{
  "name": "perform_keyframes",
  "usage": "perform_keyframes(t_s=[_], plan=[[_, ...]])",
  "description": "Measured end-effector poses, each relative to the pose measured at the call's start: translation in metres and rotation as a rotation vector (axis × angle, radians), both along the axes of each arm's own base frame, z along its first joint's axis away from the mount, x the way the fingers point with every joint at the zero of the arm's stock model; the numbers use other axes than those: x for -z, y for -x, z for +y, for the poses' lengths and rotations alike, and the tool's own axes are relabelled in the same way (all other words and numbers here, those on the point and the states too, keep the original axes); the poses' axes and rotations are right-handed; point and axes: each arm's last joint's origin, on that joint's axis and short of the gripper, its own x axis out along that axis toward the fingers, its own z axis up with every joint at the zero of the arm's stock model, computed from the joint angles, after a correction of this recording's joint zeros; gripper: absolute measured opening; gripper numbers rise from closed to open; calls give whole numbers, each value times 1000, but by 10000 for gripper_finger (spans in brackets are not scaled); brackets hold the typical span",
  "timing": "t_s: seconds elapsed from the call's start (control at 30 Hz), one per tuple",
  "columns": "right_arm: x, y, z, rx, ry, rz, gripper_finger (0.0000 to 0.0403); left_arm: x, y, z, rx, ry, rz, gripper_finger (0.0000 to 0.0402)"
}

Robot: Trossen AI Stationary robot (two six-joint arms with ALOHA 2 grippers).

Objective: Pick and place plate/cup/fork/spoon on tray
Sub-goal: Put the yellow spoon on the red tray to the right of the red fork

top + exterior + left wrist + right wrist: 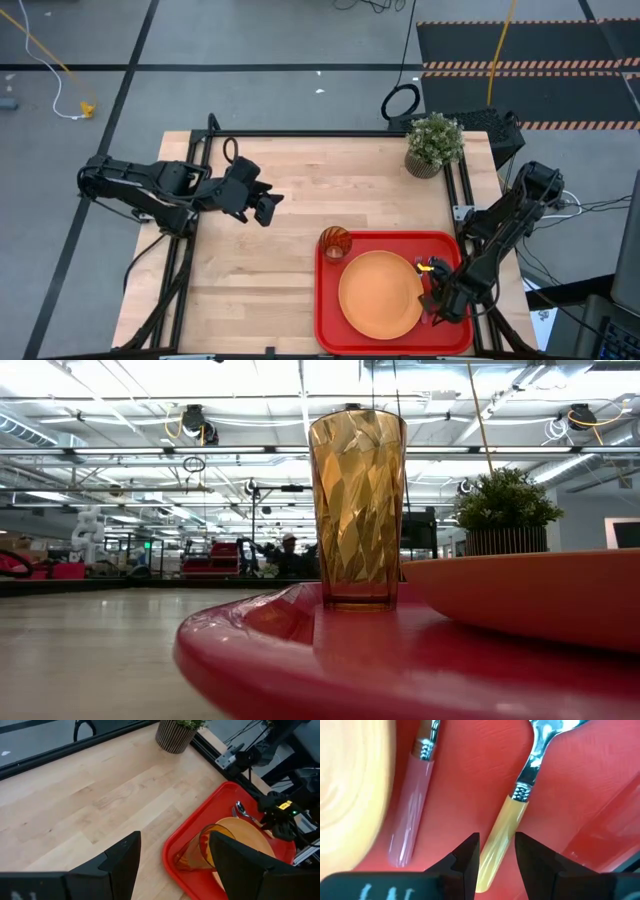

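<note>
**Spoon between the right fingers, on the tray**

From above I see the right gripper [443, 303] low over the red tray [330, 330], beside the matte orange plate [380, 294]; the left gripper [262, 207] waits partly open, well apart. At table height, the faceted amber cup [357, 508] stands on the tray. My right wrist camera shows the glossy pale-yellow-handled spoon [507, 827] lying lengthwise between narrowly parted fingers, the pink fork [412, 817] parallel beside it.

One tray [330, 330], one plate [380, 293], one cup [335, 242], one fork [412, 820], one spoon [512, 815], one potted plant [435, 143], two arms
</note>
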Motion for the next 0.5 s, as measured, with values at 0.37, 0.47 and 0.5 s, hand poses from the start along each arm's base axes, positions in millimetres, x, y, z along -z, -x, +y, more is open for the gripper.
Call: perform_keyframes(t_s=[0.37,0.47,0.5], plan=[[0,-5,-2,66,-15,21,116,0,0,0,6,-7,4,237],[0,-7,-3,79,-15,22,116,0,0,0,5,-7,5,237],[0,-7,-3,82,-17,22,116,0,0,0,6,-7,5,237]])
